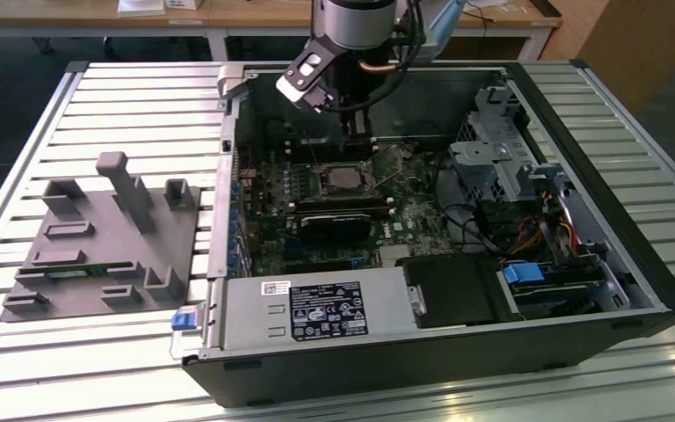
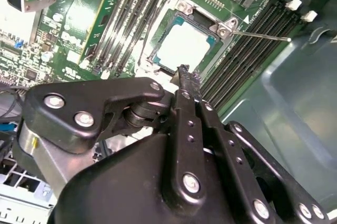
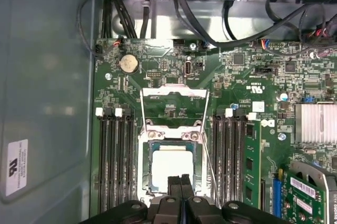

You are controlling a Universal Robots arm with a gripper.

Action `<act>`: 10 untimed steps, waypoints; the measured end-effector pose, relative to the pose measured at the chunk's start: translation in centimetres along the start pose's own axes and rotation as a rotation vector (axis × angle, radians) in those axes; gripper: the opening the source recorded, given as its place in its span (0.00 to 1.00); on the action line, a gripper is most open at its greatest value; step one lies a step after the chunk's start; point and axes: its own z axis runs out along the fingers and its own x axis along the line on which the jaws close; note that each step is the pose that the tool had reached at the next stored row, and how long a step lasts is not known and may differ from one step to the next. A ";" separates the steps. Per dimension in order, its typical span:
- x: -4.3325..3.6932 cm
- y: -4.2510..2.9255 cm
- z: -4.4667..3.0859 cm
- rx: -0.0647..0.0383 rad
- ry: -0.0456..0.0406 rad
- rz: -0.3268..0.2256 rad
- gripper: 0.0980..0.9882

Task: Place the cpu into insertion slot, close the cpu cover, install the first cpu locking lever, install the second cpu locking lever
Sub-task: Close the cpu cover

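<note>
The cpu [image 3: 171, 167] lies flat in its socket on the green motherboard, its pale metal top showing; it is also in the second wrist view [image 2: 184, 45] and the exterior view [image 1: 337, 180]. The cpu cover [image 3: 174, 93], a silvery frame with a square window, is swung open and lies back on the board beyond the socket. Two thin wire levers [image 3: 142, 113] [image 3: 209, 150] stand free along the socket's sides. My gripper [image 3: 180, 183] hovers just above the near edge of the cpu, fingers pressed together with nothing between them. It is also in the second wrist view [image 2: 183, 71] and the exterior view [image 1: 357, 141].
Black memory slots [image 3: 116, 161] flank the socket on both sides. A finned heatsink [image 3: 316, 124] and cables [image 3: 158, 3] sit nearby. The open computer case [image 1: 619, 220] rests on a slatted table, with a grey fixture plate [image 1: 103, 246] at the exterior view's left.
</note>
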 end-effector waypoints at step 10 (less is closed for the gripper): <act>-0.23 1.38 0.05 0.000 0.0001 0.000 0.02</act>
